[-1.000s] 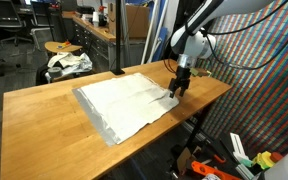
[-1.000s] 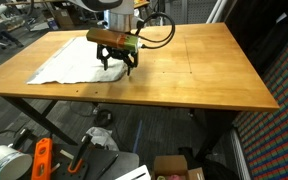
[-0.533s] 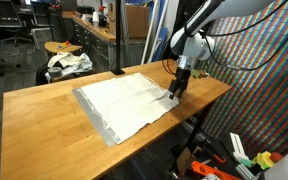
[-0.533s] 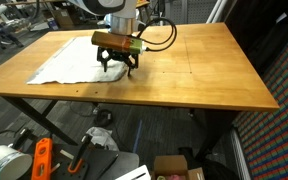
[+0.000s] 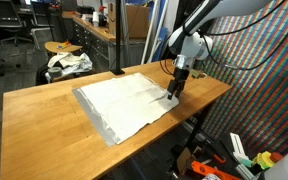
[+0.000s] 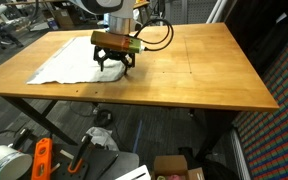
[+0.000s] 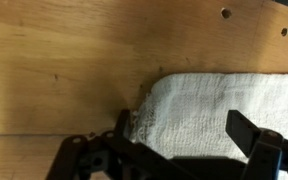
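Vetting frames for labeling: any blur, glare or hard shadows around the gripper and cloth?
Wrist view: cloth weave sharp, gripper dark and soft at the bottom edge, small shadow at the cloth's corner. Both exterior views: even light, no glare on the table, cloth a bit washed out, gripper small but distinct.

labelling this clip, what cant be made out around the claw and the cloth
Wrist view: the cloth runs off the right edge, and the claw covers its lower part.
In an exterior view the claw hides the cloth corner under it.
In an exterior view, whether the claw touches the cloth is too small to tell.
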Robot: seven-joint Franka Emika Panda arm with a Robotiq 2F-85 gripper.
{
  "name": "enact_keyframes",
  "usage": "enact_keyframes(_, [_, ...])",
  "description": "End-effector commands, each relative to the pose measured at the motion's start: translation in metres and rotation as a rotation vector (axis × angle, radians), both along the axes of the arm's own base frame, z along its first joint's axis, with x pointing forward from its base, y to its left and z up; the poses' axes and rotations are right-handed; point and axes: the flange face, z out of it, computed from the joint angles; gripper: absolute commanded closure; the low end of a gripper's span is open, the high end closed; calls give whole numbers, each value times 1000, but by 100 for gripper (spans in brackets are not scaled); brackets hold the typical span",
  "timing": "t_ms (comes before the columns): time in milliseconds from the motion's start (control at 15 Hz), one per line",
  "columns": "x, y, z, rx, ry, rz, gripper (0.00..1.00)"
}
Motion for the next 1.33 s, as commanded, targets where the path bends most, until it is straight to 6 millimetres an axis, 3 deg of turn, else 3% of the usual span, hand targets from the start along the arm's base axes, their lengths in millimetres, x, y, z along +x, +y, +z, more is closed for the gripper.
enact_keyframes(0, [7,3,-4,39,7,18,28])
enact_keyframes(133, [9,2,-4,47,14,24,36])
enact_keyframes(667, [17,2,-10,56,52,21,97])
enact_keyframes(733, [19,3,-8,49,62,12,100])
enact_keyframes(933, [22,6,-2,41,70,-48,96])
enact_keyframes(1267, [21,20,6,14,93,-123,97])
